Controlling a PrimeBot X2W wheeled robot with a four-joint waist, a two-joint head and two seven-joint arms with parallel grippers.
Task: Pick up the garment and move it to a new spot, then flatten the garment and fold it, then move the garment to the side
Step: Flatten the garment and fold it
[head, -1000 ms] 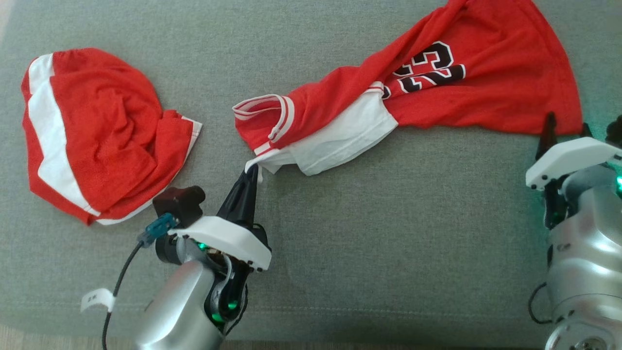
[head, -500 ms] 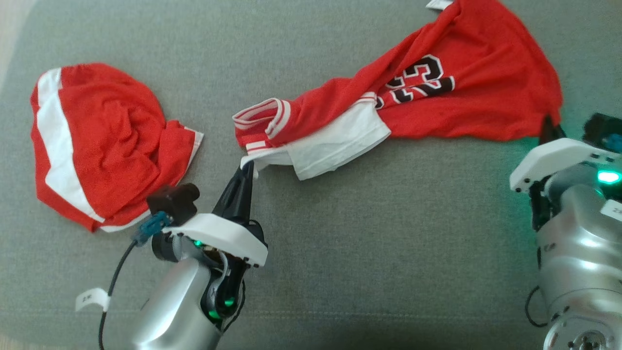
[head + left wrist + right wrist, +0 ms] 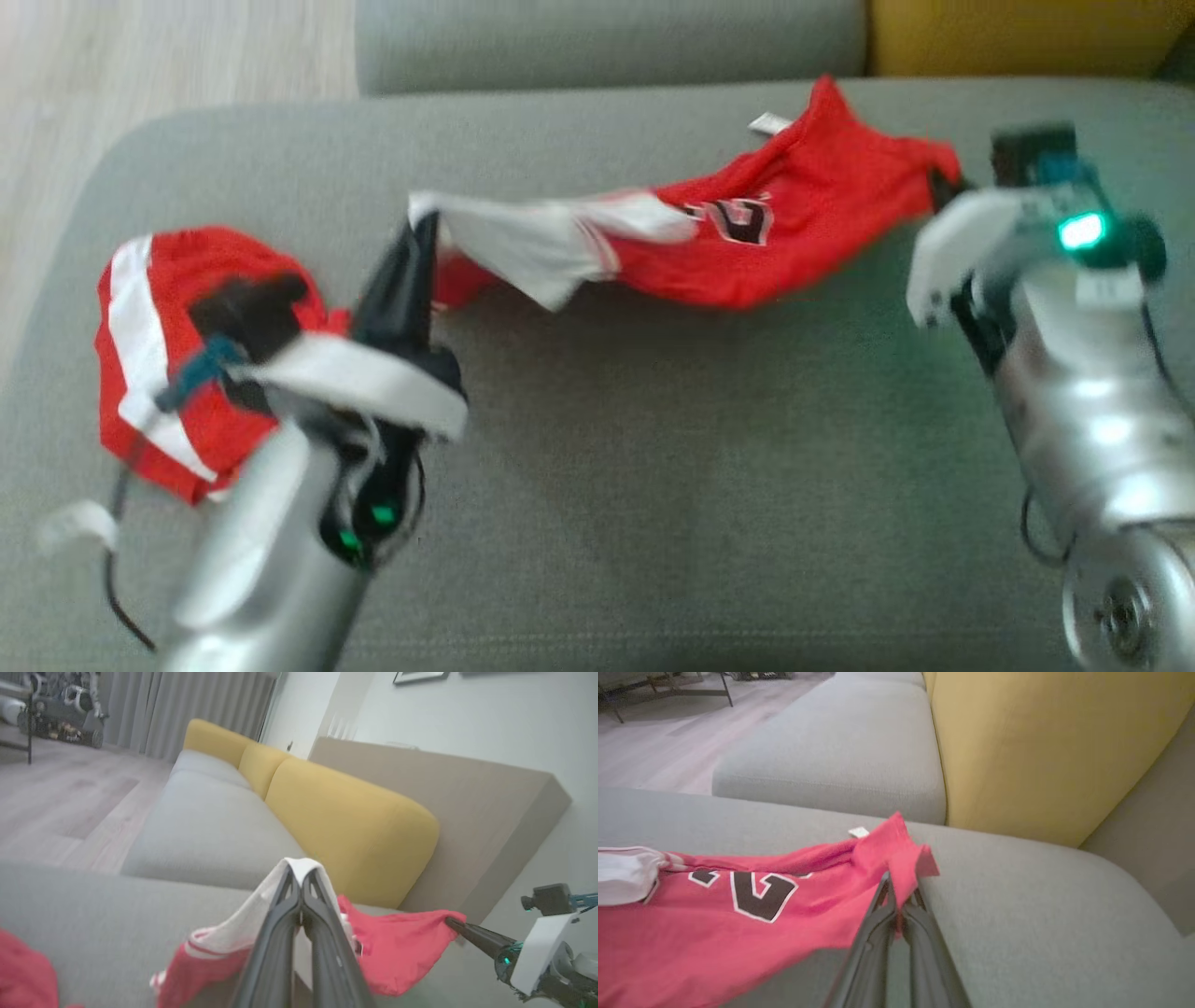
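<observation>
A: Where is the jersey (image 3: 747, 247)?

B: It is strung out between the two grippers over the far half of the grey cushion (image 3: 653, 467). It is red, with a white part at its left end and a black number (image 3: 761, 900) edged in white nearer the right.

A: Is it lying flat?

B: No. Both ends are raised and the middle sags, with a shadow on the cushion beneath it. The head view is blurred, so I cannot tell whether the lowest fold touches the cushion.

A: And the left gripper (image 3: 301, 877)?

B: Its jaws are closed on the white end. In the left wrist view the white cloth drapes over the two fingertips, which are pressed together.

A: And the right gripper (image 3: 900, 891)?

B: Closed too, pinching a red corner at the right end. A small white label (image 3: 858, 832) sticks out of the far edge, well to the left of that corner.

A: What else is around?

B: A second red and white garment (image 3: 140, 373) lies bunched on the cushion's left side, apart from the jersey and partly behind the left arm. Beyond the cushion there is another grey seat (image 3: 607, 37) with a yellow backrest (image 3: 1041, 742) beside it. Pale wooden floor (image 3: 168, 56) shows at the far left.
</observation>
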